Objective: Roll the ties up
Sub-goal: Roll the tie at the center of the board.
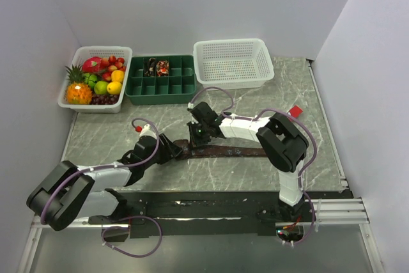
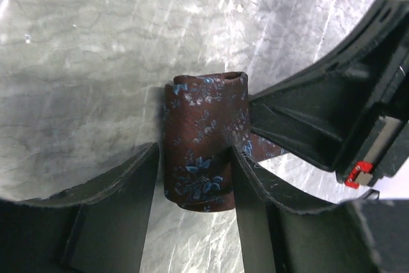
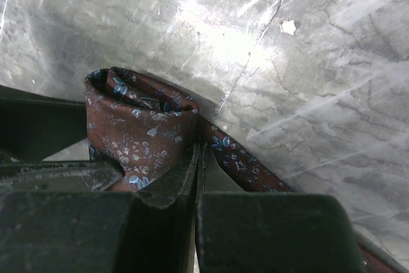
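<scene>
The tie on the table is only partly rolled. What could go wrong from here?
The roll sits between the left jaws; if they loosen, it could spring open. The closed right jaws rest beside it on the flat tail, which might bunch and skew the roll.

**A robot test booth in a lab**

Plain white panels (image 1: 192,4) close in the table (image 1: 108,135) on its left, far and right sides, so the place reads as a booth and not as a lived-in room. The table top is a grey marble-look sheet. A bare metal rail (image 1: 333,208) runs along its near edge. Two black-and-white robot arms, the left arm (image 1: 102,174) and the right arm (image 1: 243,126), are mounted at that edge, and purple cables (image 1: 217,89) loop loose over them. A neat row stands along the far edge: a white basket of fruit (image 1: 102,48), a green tray with compartments (image 1: 160,99) and a white mesh basket (image 1: 233,62).
</scene>
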Motion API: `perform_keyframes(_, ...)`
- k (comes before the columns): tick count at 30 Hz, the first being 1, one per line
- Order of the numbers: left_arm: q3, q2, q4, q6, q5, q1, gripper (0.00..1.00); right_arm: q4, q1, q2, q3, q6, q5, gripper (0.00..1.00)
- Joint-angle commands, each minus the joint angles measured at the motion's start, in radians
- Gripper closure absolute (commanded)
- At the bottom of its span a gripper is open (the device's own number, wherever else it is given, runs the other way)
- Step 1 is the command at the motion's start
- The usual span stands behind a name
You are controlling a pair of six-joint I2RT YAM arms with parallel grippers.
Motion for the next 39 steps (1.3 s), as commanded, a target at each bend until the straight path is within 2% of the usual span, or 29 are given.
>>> perform_keyframes(1, -0.022, 0.017, 0.111, -0.016, 0.036, 0.004, 0.47, -0.043, 0.018, 0.045, 0.051, -0.012, 0.016, 1.00)
perform_keyframes(9, -0.006, 0.040, 0.134, 0.001, 0.034, 0.002, 0.53, -0.057, 0.038, 0.060, 0.068, -0.011, 0.025, 1.00)
perform_keyframes(15, 0.019, 0.018, 0.088, 0.028, 0.011, 0.002, 0.63, -0.064, 0.044, 0.063, 0.077, -0.020, 0.030, 1.00)
perform_keyframes(18, 0.031, 0.003, 0.067, 0.044, 0.011, 0.002, 0.73, -0.066, 0.049, 0.065, 0.083, -0.021, 0.028, 1.00)
perform_keyframes(19, 0.037, 0.000, 0.058, 0.053, 0.013, 0.002, 0.83, -0.066, 0.050, 0.065, 0.083, -0.021, 0.028, 1.00)
perform_keyframes(22, 0.074, -0.011, -0.010, 0.084, 0.011, 0.002, 0.99, -0.072, 0.052, 0.062, 0.089, -0.024, 0.033, 1.00)
perform_keyframes(30, 0.215, -0.006, -0.298, 0.168, -0.068, 0.002, 0.99, -0.138, 0.047, 0.011, 0.135, -0.055, 0.100, 1.00)
perform_keyframes(39, 0.297, 0.009, -0.424, 0.228, -0.096, -0.004, 0.99, -0.138, 0.047, -0.053, 0.125, -0.055, 0.094, 1.00)
